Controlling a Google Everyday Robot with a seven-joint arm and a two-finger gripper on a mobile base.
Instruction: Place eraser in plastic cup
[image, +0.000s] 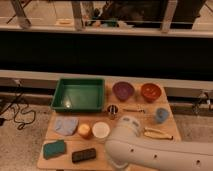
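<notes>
The black eraser (83, 155) lies flat near the table's front edge, left of centre. The white plastic cup (100, 130) stands upright just behind it and to its right, next to an orange fruit (84, 131). My white arm (155, 150) fills the lower right of the view, its rounded end close to the cup's right side. The gripper itself is out of view, beyond the frame or behind the arm. Nothing is seen held, and the eraser rests untouched on the table.
A teal-green sponge (54, 149) and a blue cloth (66, 125) lie at the front left. A green tray (78, 95), a purple bowl (123, 91) and an orange bowl (151, 91) stand at the back. A metal cup (113, 109) and a light-blue cup (161, 115) stand mid-table.
</notes>
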